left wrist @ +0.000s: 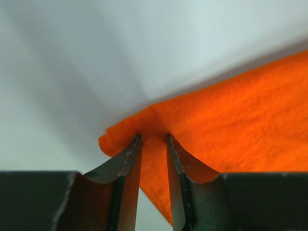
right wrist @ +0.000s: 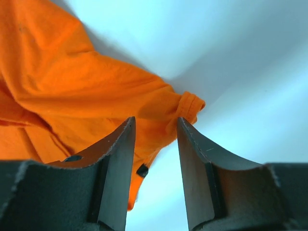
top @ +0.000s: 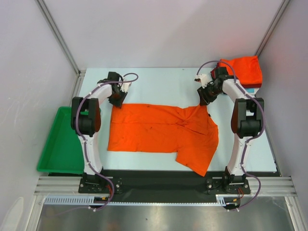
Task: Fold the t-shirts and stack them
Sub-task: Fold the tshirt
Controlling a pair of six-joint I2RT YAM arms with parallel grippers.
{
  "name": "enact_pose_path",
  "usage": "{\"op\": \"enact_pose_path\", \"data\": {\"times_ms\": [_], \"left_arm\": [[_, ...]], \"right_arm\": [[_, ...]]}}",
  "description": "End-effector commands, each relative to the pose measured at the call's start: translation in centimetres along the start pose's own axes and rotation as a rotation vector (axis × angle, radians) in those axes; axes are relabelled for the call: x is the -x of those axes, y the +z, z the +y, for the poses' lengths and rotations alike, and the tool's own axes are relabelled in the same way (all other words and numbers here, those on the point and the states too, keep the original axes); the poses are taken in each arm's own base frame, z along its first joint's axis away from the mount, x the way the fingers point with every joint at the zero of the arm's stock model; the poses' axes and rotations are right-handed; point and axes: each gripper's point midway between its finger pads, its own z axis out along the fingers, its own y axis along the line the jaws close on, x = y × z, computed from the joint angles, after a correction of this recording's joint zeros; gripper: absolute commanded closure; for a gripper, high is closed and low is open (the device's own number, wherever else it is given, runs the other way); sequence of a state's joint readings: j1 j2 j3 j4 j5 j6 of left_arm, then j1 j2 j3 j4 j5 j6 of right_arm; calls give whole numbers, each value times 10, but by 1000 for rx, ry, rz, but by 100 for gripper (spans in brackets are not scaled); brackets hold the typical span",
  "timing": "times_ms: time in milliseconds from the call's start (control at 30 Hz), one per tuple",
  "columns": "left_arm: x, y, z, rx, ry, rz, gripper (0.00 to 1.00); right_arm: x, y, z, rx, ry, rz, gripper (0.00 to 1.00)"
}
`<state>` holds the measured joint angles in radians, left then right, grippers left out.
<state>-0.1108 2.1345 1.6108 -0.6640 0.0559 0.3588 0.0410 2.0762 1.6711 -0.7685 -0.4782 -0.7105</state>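
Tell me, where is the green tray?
In the top view, the green tray sits at the table's left side, beside the left arm, apart from the spread orange shirt.

A corner of the orange t-shirt (left wrist: 226, 120) lies between the 2 slightly parted jaws, pale table (left wrist: 96, 57) behind.

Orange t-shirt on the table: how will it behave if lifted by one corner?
Likely floppy: the orange t-shirt lies limp with creases near its middle, and one corner curls over in the left wrist view. Probably light, sagging and bunching rather than holding shape. Pushing would likely wrinkle it, not slide it.
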Motion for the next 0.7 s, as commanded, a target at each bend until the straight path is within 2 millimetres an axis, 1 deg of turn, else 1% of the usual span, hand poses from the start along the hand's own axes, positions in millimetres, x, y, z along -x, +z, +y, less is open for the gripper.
{"op": "enact_pose_path", "data": {"times_ms": [0,133,233,267,300,400,467,533,567,600,633,667], "left_arm": [[10,7,9,27,4,-5,68],[10,13,13,48,2,6,68],[6,19,14,49,-5,21,69],[4,22,14,47,-5,27,69],[3,24,13,46,-8,31,70],[-2,29,21,88,-12,57,71],[-3,31,23,102,-15,65,73],[-4,35,25,109,-20,72,74],[-3,36,27,113,-23,72,74],[-6,40,29,118,-22,82,74],[-3,40,31,123,-24,79,74],[-5,42,32,124,-24,84,74]], "right_arm": [[0,8,-12,-19,14,1,55],[-9,15,-22,-42,31,20,54],[-15,18,-35,-76,46,27,54],[-19,23,-39,-78,52,38,54],[-19,25,-44,-94,56,39,54],[-25,32,-50,-108,59,62,55],[-20,31,-57,-133,53,55,55],[-19,31,-64,-160,59,56,55],[-14,29,-69,-179,57,46,55],[-14,30,-70,-187,61,47,55],[-15,31,-73,-197,68,50,55],[-11,29,-75,-202,64,43,55]]}}
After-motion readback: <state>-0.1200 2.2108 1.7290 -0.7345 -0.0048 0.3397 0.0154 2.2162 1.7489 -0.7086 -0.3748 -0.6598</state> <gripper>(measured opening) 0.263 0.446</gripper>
